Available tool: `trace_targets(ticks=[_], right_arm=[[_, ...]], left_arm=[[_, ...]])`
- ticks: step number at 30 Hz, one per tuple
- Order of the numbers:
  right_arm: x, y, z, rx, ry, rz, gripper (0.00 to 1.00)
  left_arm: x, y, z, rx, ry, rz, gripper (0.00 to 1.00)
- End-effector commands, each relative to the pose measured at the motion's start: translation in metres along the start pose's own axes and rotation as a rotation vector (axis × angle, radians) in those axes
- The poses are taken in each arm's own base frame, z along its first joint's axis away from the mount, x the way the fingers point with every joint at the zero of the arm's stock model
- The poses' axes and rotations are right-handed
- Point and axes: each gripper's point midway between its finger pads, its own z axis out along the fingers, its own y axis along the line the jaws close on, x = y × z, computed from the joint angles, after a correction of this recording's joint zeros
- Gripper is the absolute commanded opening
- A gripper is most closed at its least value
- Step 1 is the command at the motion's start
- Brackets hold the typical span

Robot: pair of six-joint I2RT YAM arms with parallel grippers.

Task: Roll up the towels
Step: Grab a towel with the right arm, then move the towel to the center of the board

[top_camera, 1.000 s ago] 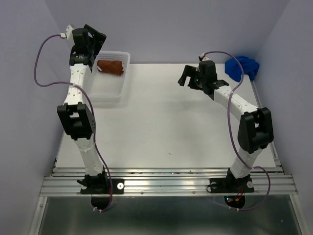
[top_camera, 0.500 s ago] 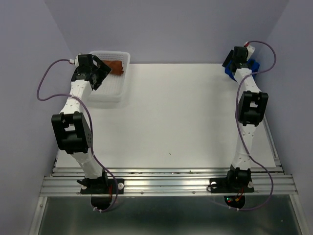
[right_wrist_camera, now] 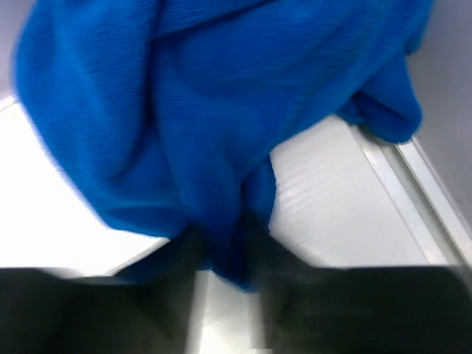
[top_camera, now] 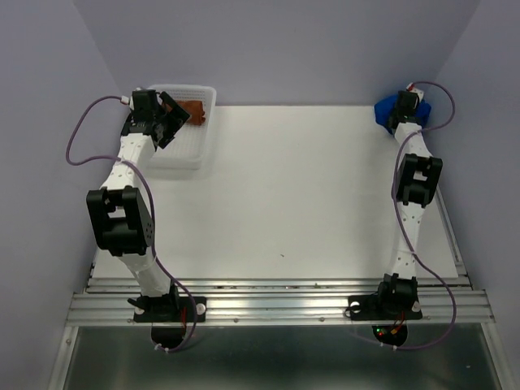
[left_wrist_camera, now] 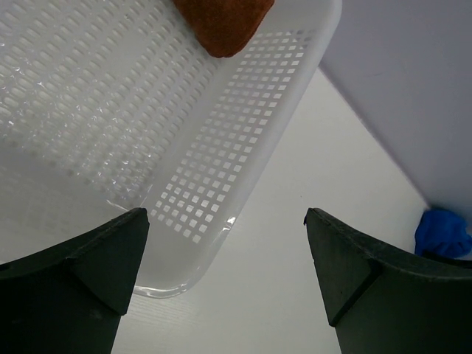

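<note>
A rolled rust-brown towel [top_camera: 193,112] lies at the far end of the white perforated basket [top_camera: 184,156]; the left wrist view shows its end [left_wrist_camera: 221,26] at the top. My left gripper [top_camera: 169,122] hovers open over the basket's corner [left_wrist_camera: 243,147], nothing between its fingers [left_wrist_camera: 225,214]. The blue towel [top_camera: 385,110] is a crumpled heap in the table's far right corner. It fills the right wrist view [right_wrist_camera: 184,110], where my right gripper [right_wrist_camera: 228,251] pinches a fold of it between nearly closed jaws. From above, the right gripper [top_camera: 404,106] covers much of the heap.
The white table [top_camera: 284,195] lies between the arms. Purple-grey walls close in on the left, back and right, and the blue towel sits next to the right wall and the table's metal edge strip [right_wrist_camera: 413,192]. From the left wrist the blue heap [left_wrist_camera: 441,232] shows far off.
My right arm has stretched out to the far right corner and its jaws have closed on the blue towel. My left arm has swung over the basket, still open.
</note>
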Motion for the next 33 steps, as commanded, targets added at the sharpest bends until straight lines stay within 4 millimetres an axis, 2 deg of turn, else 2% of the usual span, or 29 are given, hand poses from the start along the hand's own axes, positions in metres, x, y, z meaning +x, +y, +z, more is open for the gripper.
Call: trace_targets(ticks=[1, 3, 4, 5, 6, 8, 9, 10, 12, 13, 14, 15, 16, 17, 18, 19, 22, 23, 25, 26, 27, 29, 30, 32, 33], right_arm=[[-0.047, 0.026, -0.013, -0.136, -0.113, -0.029, 0.16], [-0.054, 0.034, -0.022, -0.184, -0.115, -0.026, 0.01], [-0.075, 0.038, -0.039, -0.208, -0.144, -0.007, 0.01], [-0.068, 0.04, -0.037, -0.223, -0.129, -0.001, 0.01], [-0.084, 0.049, -0.058, -0.289, -0.142, 0.002, 0.01], [-0.1, 0.065, -0.086, -0.373, -0.157, -0.013, 0.01], [-0.118, 0.077, -0.119, -0.419, -0.18, -0.037, 0.01], [-0.122, 0.098, -0.141, -0.471, -0.188, -0.073, 0.01], [-0.134, 0.125, -0.182, -0.538, -0.217, -0.133, 0.01], [-0.14, 0.154, -0.225, -0.612, -0.23, -0.187, 0.01], [-0.141, 0.17, -0.248, -0.66, -0.233, -0.206, 0.01], [-0.149, 0.181, -0.282, -0.712, -0.251, -0.235, 0.01], [-0.15, 0.194, -0.308, -0.77, -0.266, -0.264, 0.01], [-0.138, 0.219, -0.338, -0.858, -0.259, -0.293, 0.01], [-0.152, 0.222, -0.377, -0.916, -0.322, -0.323, 0.01], [-0.133, 0.235, -0.394, -0.992, -0.296, -0.352, 0.01], [-0.137, 0.23, -0.425, -1.069, -0.337, -0.339, 0.01], [-0.143, 0.223, -0.442, -1.079, -0.339, -0.298, 0.01], [-0.127, 0.217, -0.433, -1.049, -0.298, -0.289, 0.02], [-0.129, 0.208, -0.436, -1.014, -0.303, -0.275, 0.03], [-0.106, 0.202, -0.418, -0.967, -0.24, -0.266, 0.05], [-0.088, 0.184, -0.405, -0.873, -0.193, -0.238, 0.07], [-0.047, 0.174, -0.383, -0.819, -0.091, -0.239, 0.13], [-0.012, 0.147, -0.36, -0.725, -0.002, -0.212, 0.23], [0.005, 0.134, -0.354, -0.686, 0.038, -0.194, 0.35]], left_arm=[[-0.011, -0.023, -0.026, 0.077, -0.044, 0.038, 0.99], [-0.012, -0.023, -0.032, 0.08, -0.05, 0.043, 0.99], [-0.015, -0.026, -0.037, 0.087, -0.061, 0.044, 0.99], [-0.013, -0.025, -0.037, 0.084, -0.059, 0.042, 0.99], [-0.015, -0.027, -0.042, 0.094, -0.066, 0.043, 0.99], [-0.014, -0.032, -0.05, 0.115, -0.067, 0.047, 0.99], [-0.013, -0.033, -0.052, 0.126, -0.065, 0.053, 0.99], [-0.011, -0.034, -0.054, 0.133, -0.062, 0.053, 0.99], [-0.01, -0.04, -0.062, 0.158, -0.067, 0.048, 0.99], [-0.009, -0.042, -0.065, 0.178, -0.066, 0.046, 0.99], [-0.008, -0.043, -0.067, 0.186, -0.064, 0.046, 0.99], [-0.006, -0.042, -0.068, 0.186, -0.062, 0.045, 0.99], [-0.005, -0.041, -0.069, 0.187, -0.065, 0.045, 0.99], [-0.007, -0.043, -0.074, 0.194, -0.074, 0.044, 0.99], [-0.005, -0.041, -0.074, 0.191, -0.074, 0.044, 0.99], [-0.006, -0.041, -0.078, 0.196, -0.08, 0.046, 0.99], [-0.003, -0.037, -0.079, 0.192, -0.082, 0.041, 0.99], [-0.002, -0.038, -0.08, 0.195, -0.081, 0.037, 0.99], [0.0, -0.036, -0.08, 0.193, -0.074, 0.036, 0.99], [0.001, -0.035, -0.08, 0.192, -0.073, 0.035, 0.99], [0.002, -0.034, -0.079, 0.189, -0.07, 0.033, 0.99], [0.004, -0.032, -0.078, 0.183, -0.062, 0.035, 0.99], [0.006, -0.03, -0.076, 0.178, -0.059, 0.033, 0.99], [0.009, -0.028, -0.073, 0.17, -0.05, 0.036, 0.99], [0.01, -0.026, -0.072, 0.164, -0.043, 0.035, 0.99]])
